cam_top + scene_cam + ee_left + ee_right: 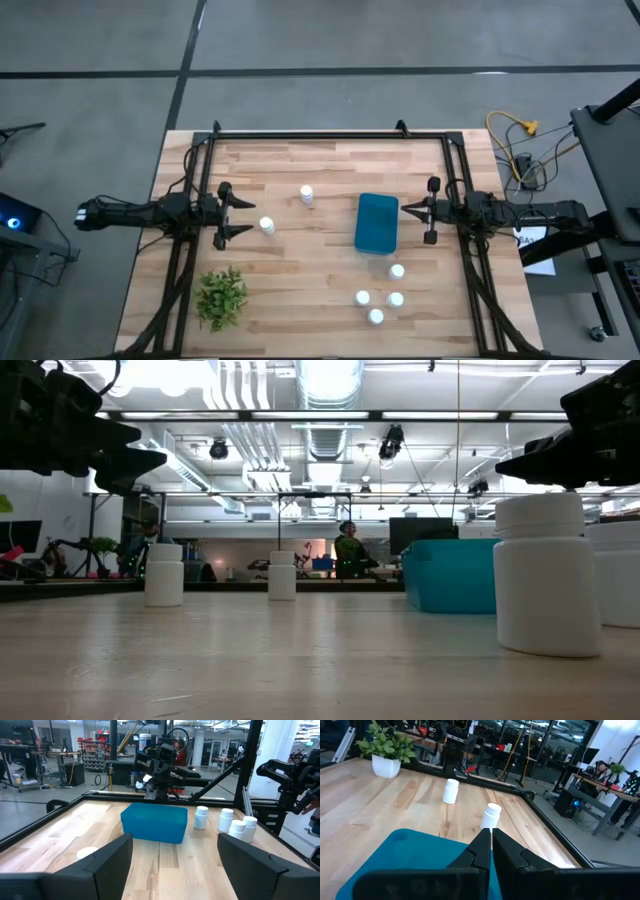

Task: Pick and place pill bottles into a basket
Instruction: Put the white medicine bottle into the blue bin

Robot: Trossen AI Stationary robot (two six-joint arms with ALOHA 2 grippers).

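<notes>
Six small white pill bottles stand upright on the wooden table: two at the middle left [306, 194] [267, 226] and several near the front right [397, 271] [362, 298] [395, 299] [375, 316]. The teal basket [377, 223] stands on the table right of centre and holds nothing that shows. My left gripper [247, 217] is open and empty, just left of the nearer middle bottle; the farther one's cap shows beside one finger in the left wrist view [87, 852]. My right gripper [406, 208] is shut and empty, its fingertips [490, 837] over the basket's right edge [410, 860].
A green leafy plant in a white pot [222, 297] stands at the table's front left. A black frame [320, 134] runs round the table's edges. A yellow cable [515, 135] and equipment lie off the table to the right. People show in the room behind.
</notes>
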